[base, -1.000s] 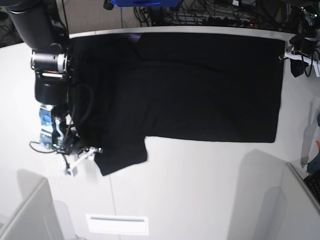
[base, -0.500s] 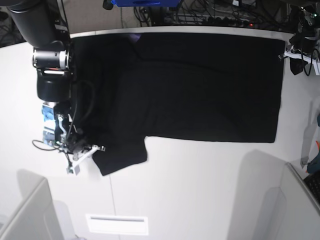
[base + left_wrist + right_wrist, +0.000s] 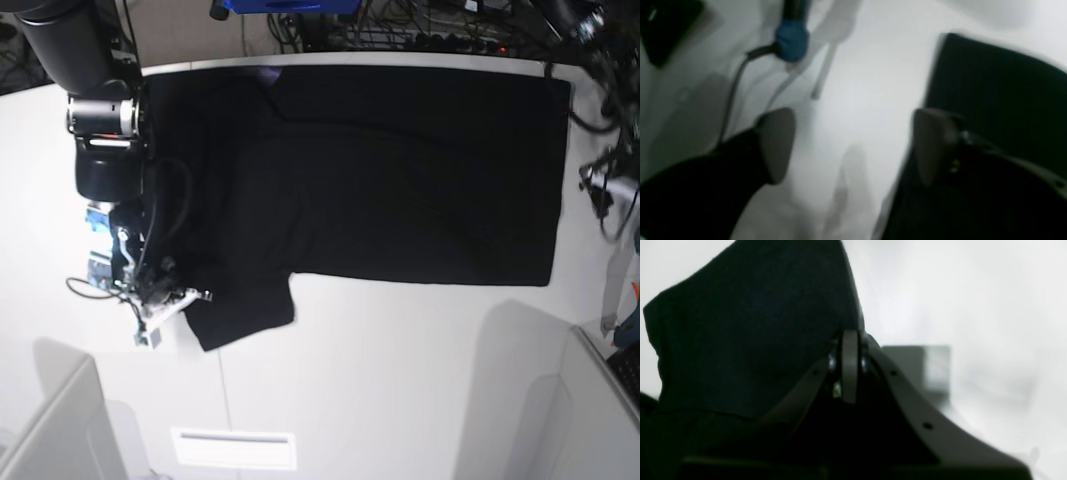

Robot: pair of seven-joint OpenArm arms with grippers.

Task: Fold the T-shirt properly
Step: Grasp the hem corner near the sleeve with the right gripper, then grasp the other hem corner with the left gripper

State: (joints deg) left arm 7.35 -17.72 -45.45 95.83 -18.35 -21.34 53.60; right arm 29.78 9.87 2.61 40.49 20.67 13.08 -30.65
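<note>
T-shirt: black cloth, matt, soft knit; fine weave visible in the right wrist view; lies mostly smooth with shallow creases.
Table: white, smooth, faintly satin; soft shadows, no glare.
Right end effector: dark grey plastic fingers, matt, with small screw holes; pale grey smooth pad edge at the tip.
Left end effector: dark grey fingers with matt, rubbery-looking pads; view blurred.
Right arm housing: black shell, slightly glossy, with a bright metallic band.
Cable: dark, smooth sheath; blue plastic-looking fitting.
</note>
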